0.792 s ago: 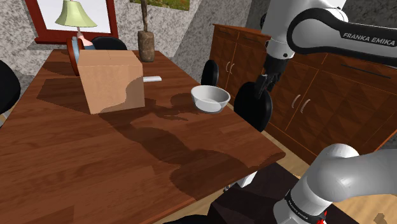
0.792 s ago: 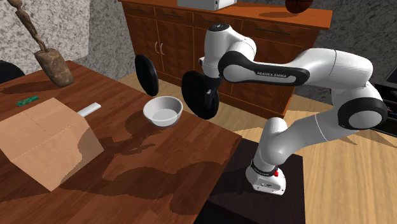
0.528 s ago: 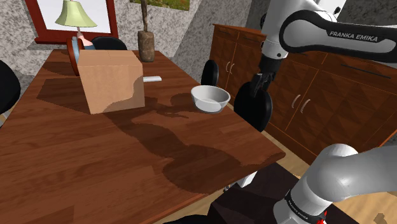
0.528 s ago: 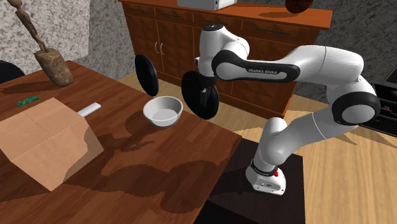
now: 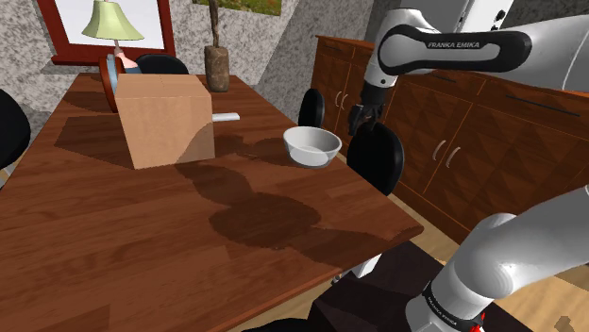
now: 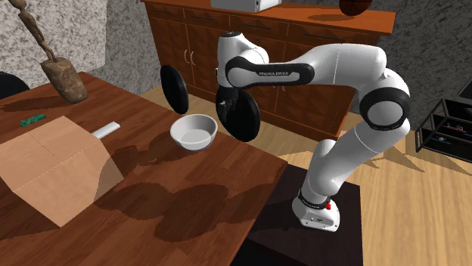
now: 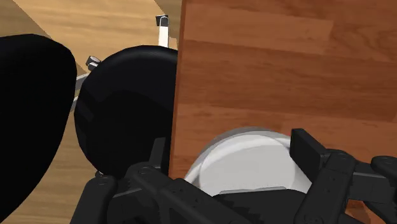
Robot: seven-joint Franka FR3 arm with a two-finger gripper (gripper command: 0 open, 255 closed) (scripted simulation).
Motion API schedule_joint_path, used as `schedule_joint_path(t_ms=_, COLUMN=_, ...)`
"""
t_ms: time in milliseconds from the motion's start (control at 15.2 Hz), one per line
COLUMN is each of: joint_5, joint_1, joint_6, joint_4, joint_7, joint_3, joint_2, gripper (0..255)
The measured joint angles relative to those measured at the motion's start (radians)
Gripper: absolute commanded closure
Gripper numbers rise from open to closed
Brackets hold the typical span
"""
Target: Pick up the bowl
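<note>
- White bowl (image 5: 312, 145) upright and empty on the wooden table (image 5: 113, 245), close to the edge that faces the sideboard (image 5: 453, 141), well apart from the cardboard box (image 5: 165, 118).
- Probably light and rigid. Smooth, sloping wall, so likely slippery under hard finger pads. Material not plain to see; if ceramic, apt to chip on a drop.
- Best taken at the rim: one finger inside, one outside, pinching the wall on the side nearest the arm. Spanning the whole bowl looks doubtful, given the round flare.
- Gripper (image 5: 361, 120) hanging above the table's edge, just beside a black chair back (image 5: 376, 158), higher than the bowl and clear of it.
- Fingers (image 7: 306, 147) spread well apart, clasping nothing; in the wrist view, bowl lying below them, untouched.
- Arm (image 5: 444, 45) stretched out level in front of the sideboard, wrist bent so that the hand points down at the table edge.
- Calls, by this judgement, for a short move over the near rim and then a straight descent, with care for the chair back close by.
</note>
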Motion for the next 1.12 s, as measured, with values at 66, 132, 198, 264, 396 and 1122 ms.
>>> schedule_joint_path(t_ms=66, joint_5=0.01, joint_1=-0.001, joint_6=0.006, joint_4=0.029, joint_7=-0.009, joint_3=-0.01, joint_2=0.036, gripper=0)
schedule_joint_path(t_ms=132, joint_5=0.02, joint_1=-0.004, joint_6=0.029, joint_4=0.047, joint_7=-0.02, joint_3=-0.023, joint_2=0.076, gripper=0)
schedule_joint_path(t_ms=198, joint_5=0.032, joint_1=-0.004, joint_6=0.033, joint_4=0.08, joint_7=-0.026, joint_3=-0.031, joint_2=0.114, gripper=0)
schedule_joint_path(t_ms=264, joint_5=0.045, joint_1=-0.005, joint_6=0.039, joint_4=0.113, joint_7=-0.033, joint_3=-0.039, joint_2=0.153, gripper=0)
schedule_joint_path(t_ms=396, joint_5=0.073, joint_1=-0.008, joint_6=0.051, joint_4=0.178, joint_7=-0.051, joint_3=-0.056, joint_2=0.233, gripper=0)
schedule_joint_path(t_ms=1122, joint_5=0.191, joint_1=-0.036, joint_6=0.108, joint_4=0.385, joint_7=-0.123, joint_3=-0.099, joint_2=0.516, gripper=0)
